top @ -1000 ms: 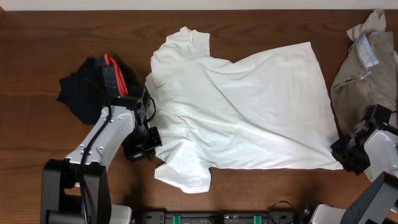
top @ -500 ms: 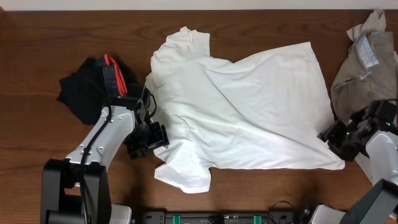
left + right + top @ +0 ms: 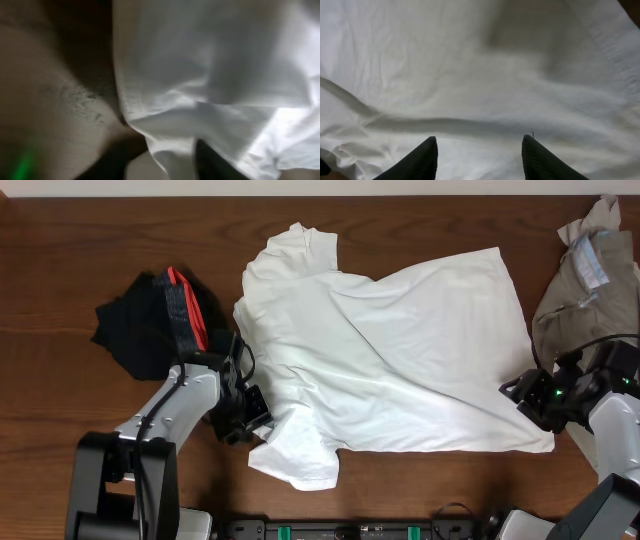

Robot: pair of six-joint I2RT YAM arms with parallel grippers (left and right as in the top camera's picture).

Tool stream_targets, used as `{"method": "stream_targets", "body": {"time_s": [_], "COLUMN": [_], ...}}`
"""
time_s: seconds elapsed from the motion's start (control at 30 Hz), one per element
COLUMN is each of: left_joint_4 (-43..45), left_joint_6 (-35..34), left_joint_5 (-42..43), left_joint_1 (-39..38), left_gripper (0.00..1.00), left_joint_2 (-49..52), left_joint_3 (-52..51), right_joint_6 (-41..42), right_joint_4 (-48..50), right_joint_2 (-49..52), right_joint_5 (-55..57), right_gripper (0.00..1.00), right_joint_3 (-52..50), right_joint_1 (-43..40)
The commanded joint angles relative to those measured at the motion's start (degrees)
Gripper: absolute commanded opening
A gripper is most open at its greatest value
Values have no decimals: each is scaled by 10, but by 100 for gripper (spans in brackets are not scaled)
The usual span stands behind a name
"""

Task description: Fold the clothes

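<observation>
A pale label [image 3: 590,262] on the khaki garment [image 3: 572,315] beyond the right gripper [image 3: 525,392] is too small to read. The white T-shirt [image 3: 390,370] lies rumpled between both grippers. The right gripper's jaws stand apart over its hem. The left gripper [image 3: 250,412] has a shirt fold between blurred fingers, and I cannot tell whether it grips.

White T-shirt [image 3: 400,360]: matt cloth, softly creased. Table [image 3: 50,260]: dark wood, smooth, faint sheen. Black garment [image 3: 130,335]: matt cloth.

Dark wooden counter [image 3: 60,260] fills the view, grain running sideways. At its near edge, a black bar [image 3: 350,530] with green fittings.
</observation>
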Motion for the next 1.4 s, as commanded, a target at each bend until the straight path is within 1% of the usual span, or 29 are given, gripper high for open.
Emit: {"method": "stream_targets", "body": {"time_s": [0.0,0.03,0.07,0.23,0.4,0.47,0.57,0.63,0.67,0.7,0.73,0.77,0.8,0.87,1.0,1.07,1.13,1.23,1.27,1.33,1.37], "left_joint_4": [9,5,-3,-69,-130,-134,-118,-92,-79,-65,-44,-25,-7,26,73,89,99,109,110,106,101], "left_joint_6": [-19,-18,-18,-18,-4,-3,-3,-1,-4,-11,-19,-26,-29,-43,-55,-54,-54,-54,-52,-46,-46], "left_joint_5": [10,10,10,9,8,8,8,-12,-29,-43,-49,-52,-53,-59,-78,-81,-87,-98,-100,-102,-103], "left_joint_1": [-2,-2,-2,-2,-2,-2,-2,-2,-2,-2,-2,-2,-2,-2,-2,-2,-2,-2,-2,-2,-2], "left_gripper": [24,13,7,6,6,5,6,6,8,24,43,52,57,62,63,61,54,49,45,31,19], "left_joint_2": [-7,-7,-7,-7,-10,-18,-41,-63,-74,-83,-92,-97,-97,-88,-43,-17,6,25,28,30,30], "left_joint_3": [-25,-26,-26,-26,-26,-26,-21,-11,-5,-2,-1,-1,-1,-2,-3,-3,-3,-3,-3,-3,-3], "right_joint_6": [-12,-12,-12,-13,-37,-38,-39,-43,-43,-43,-43,-43,-43,-43,-43,-43,-43,-43,-43,-42,-42], "right_joint_4": [-1,-1,-1,-7,-7,-2,4,12,17,23,30,35,40,46,51,54,59,63,64,67,69], "right_joint_2": [-7,-7,-7,-7,-7,-7,-7,-7,-7,-7,-7,-7,-7,-7,-7,-7,-7,-7,-7,-7,-7], "right_joint_5": [-12,-12,-12,-12,-12,-15,-18,-18,-18,-19,-21,-23,-23,-23,-23,-22,-22,-22,-22,-22,-22], "right_gripper": [52,52,52,52,52,49,48,52,55,56,58,59,61,63,63,63,63,62,62,61,61], "right_joint_3": [11,11,11,11,11,11,10,10,10,10,10,10,10,10,10,10,10,10,10,10,10], "right_joint_1": [-5,-5,-5,-5,-5,-3,10,21,26,31,37,42,48,60,84,95,104,110,111,112,112]}}
